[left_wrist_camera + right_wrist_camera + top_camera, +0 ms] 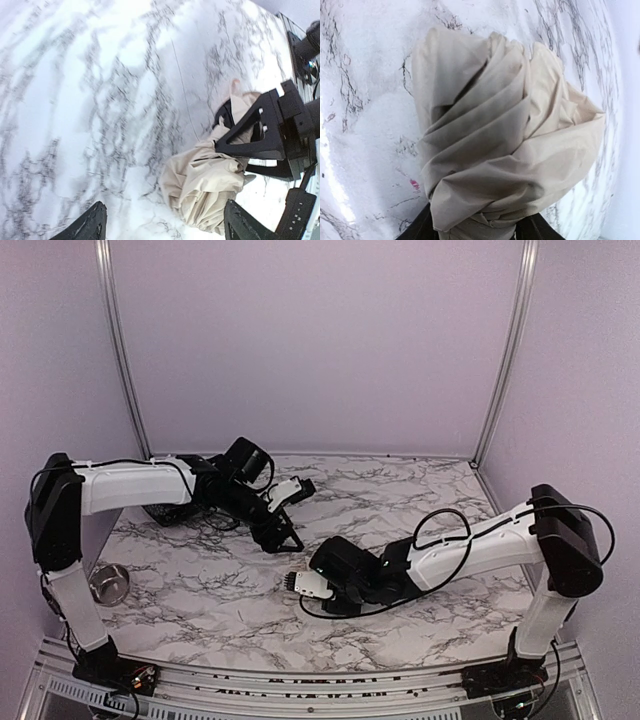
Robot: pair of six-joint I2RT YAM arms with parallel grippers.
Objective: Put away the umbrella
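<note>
One umbrella (500, 135), bunched cream fabric low on the marble table (420, 490) near its middle, is between the two opening fingers of the right gripper (475, 229), the left gripper (165, 222) is spread wide and empty nearby, and one steel bowl (108, 581) is seen at the left edge.

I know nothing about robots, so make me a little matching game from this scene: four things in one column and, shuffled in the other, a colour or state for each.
Things:
1. umbrella
2. bowl
3. left gripper
4. right gripper

Colours or states:
A. open, holding nothing
B. shiny metal
C. cream, bunched in folds
D. opening around fabric

Pairs: 1-C, 2-B, 3-A, 4-D.
</note>
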